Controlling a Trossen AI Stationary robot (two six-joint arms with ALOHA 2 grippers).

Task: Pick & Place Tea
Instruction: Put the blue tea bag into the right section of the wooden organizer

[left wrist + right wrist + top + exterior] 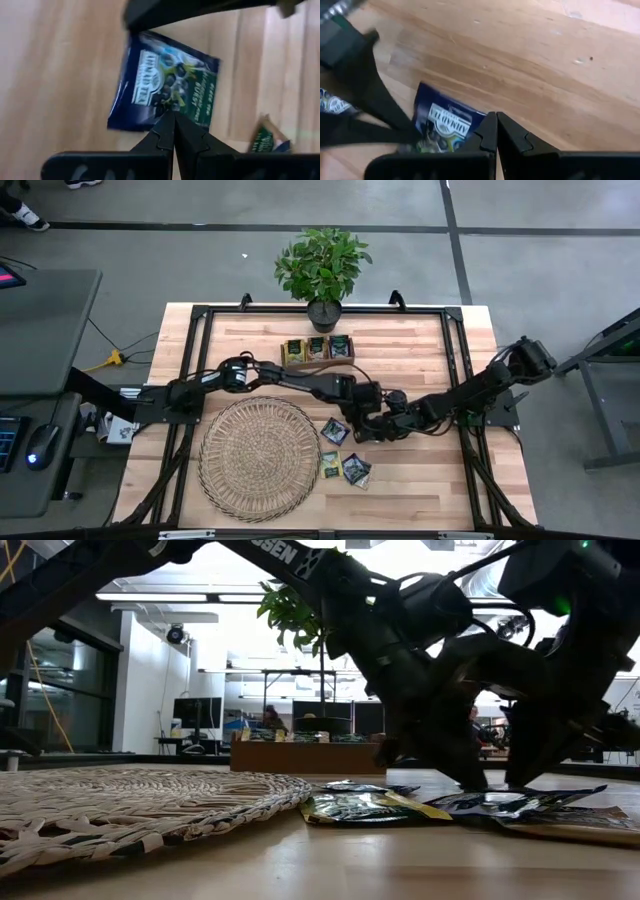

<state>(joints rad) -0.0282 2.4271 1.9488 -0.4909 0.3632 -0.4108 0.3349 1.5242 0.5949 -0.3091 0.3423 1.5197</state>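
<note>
both grippers crowd one tea sachet [334, 431], fingers pinched closed and empty.
your left gripper [372, 423] and right gripper [384, 427] meet at 3 o'clock of the wicker mat [258, 456]; closed tips may shove the sachet or knock together on the surface [420, 350].

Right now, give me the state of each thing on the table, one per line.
left gripper: shut, empty, over a dark sachet
right gripper: shut, empty, close to the left one
dark sachet: flat on the wood, not held
loose sachets: flat on the table beside the mat
wicker mat: flat, nothing on it
wooden tray: holding sachets
potted plant: upright at the far edge
</note>
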